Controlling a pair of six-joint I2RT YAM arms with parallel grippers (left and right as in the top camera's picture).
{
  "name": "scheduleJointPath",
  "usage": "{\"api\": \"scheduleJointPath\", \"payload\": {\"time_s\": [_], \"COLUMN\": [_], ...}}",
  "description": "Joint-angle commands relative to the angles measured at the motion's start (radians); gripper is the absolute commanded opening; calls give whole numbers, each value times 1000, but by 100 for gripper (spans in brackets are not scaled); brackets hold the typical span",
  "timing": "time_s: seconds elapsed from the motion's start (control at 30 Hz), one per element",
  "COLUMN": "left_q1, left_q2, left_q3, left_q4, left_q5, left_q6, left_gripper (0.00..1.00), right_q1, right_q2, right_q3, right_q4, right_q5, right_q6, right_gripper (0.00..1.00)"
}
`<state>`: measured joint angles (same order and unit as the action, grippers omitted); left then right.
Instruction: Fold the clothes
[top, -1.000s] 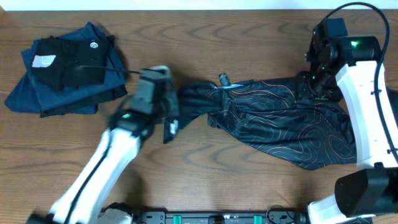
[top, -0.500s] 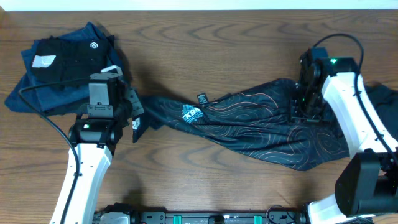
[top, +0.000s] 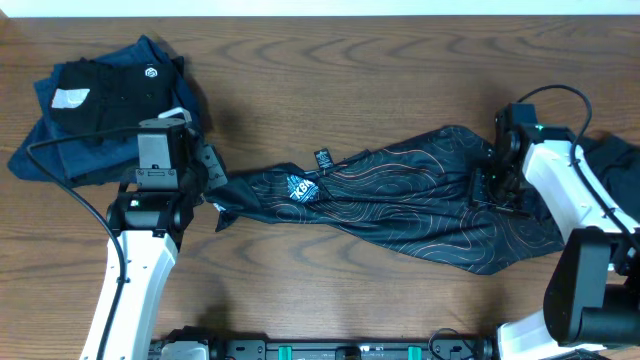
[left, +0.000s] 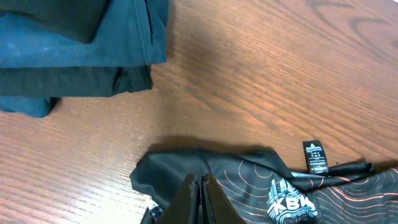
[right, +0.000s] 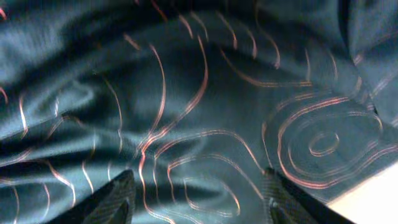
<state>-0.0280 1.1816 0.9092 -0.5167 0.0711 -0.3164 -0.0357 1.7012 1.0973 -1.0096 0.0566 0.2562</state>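
At the left, my left gripper (left: 200, 198) pinched shut on left end of black T-shirt (top: 400, 205). To the right, my right gripper (right: 198, 193) spread wide above shirt's right part, holding nothing. Shirt lies long and rumpled across wooden table (top: 360, 80), no fold visible (most work remains, I judge). Far left: stacked dark garments (top: 100, 110), apparently folded.

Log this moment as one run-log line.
left gripper: jaws shut on T-shirt edge | right gripper: jaws open over T-shirt | T-shirt: stretched out, unfolded
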Motion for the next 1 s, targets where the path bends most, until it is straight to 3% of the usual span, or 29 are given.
{"api": "scheduleJointPath", "payload": {"time_s": [0.0, 0.17, 0.3, 0.6, 0.77, 0.87, 0.9, 0.97], "left_q1": [5, 4, 4, 4, 4, 4, 4, 4], "left_q2": [-6, -6, -6, 0, 0, 0, 0, 2], "left_q3": [10, 8, -2, -4, -4, -4, -4, -7], "left_q4": [-25, -85, -124, -185, -233, -271, -284, -299], "left_q5": [17, 92, 101, 105, 106, 135, 147, 156], "left_q6": [12, 12, 12, 12, 12, 12, 12, 11], "left_gripper": [6, 6, 6, 6, 7, 17, 31, 43], "right_q1": [-3, -3, -2, 0, 0, 0, 0, -1], "right_q2": [0, 5, 12, 88, 183, 201, 201, 195], "right_q3": [-45, -125, -179, -209, -185, -103, -62, 44], "right_q4": [63, 188, 307, 737, 1022, 1011, 987, 898], "right_q5": [7, 6, 6, -3, -85, -87, -87, -83], "right_q6": [16, 16, 16, 18, 20, 19, 8, -26], "right_gripper": [60, 53, 34, 22, 27, 26, 28, 32]}}
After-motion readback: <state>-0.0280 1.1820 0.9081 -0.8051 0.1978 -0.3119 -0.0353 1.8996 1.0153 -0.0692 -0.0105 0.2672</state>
